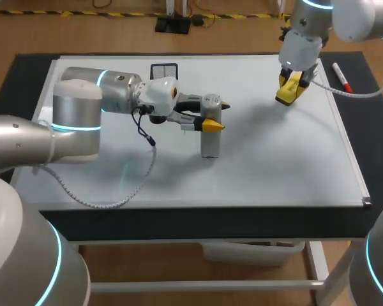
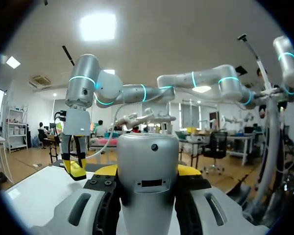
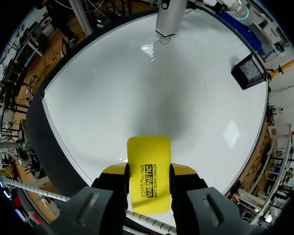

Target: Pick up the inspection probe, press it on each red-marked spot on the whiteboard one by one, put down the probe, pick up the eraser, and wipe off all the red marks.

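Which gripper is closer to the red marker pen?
Right. The right gripper, holding the eraser, hangs just beside the marker pen; the left gripper, holding the probe, is mid-board.

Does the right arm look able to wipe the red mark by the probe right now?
Probably not yet. The right gripper holds the eraser over bare whiteboard, but the probe, held by the left gripper, stands right at the red mark.

1. eraser (image 3: 148,169), yellow: black printed lettering on its upper face, three lines running lengthwise, the middle line in larger capitals.
2. whiteboard (image 3: 137,98): one small red circle (image 3: 164,40), hand-drawn, just beside the tip of the inspection probe (image 3: 170,17).
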Tool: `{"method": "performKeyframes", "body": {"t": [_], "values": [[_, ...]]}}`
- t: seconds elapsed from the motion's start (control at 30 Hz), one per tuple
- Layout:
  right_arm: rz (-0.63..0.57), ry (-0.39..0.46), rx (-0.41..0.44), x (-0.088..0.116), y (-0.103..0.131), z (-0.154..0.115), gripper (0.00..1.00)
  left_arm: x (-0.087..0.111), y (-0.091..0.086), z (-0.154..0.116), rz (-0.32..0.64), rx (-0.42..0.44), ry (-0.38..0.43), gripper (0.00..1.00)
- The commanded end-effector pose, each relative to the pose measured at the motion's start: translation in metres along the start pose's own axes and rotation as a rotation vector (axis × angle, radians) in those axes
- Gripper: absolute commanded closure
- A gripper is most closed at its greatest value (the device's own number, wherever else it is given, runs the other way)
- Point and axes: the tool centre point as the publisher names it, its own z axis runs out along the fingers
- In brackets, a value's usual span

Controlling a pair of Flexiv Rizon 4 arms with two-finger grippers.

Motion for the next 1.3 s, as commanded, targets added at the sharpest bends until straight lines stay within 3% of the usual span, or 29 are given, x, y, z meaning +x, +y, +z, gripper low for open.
{"method": "performKeyframes", "body": {"t": [0.03, 0.77, 1.3], "values": [[-0.001, 0.005, 0.001, -0.001, -0.001, -0.001, 1.0, -0.009, 0.007, 0.004, -0.001, 0.004, 0.012, 1.0], [-0.001, 0.005, 0.001, -0.001, -0.001, -0.001, 1.0, -0.016, 0.02, 0.004, -0.029, -0.006, 0.013, 1.0], [-0.001, 0.005, 0.001, -0.001, -0.001, -0.001, 1.0, -0.015, 0.018, 0.002, -0.028, -0.011, 0.006, 1.0]]}}
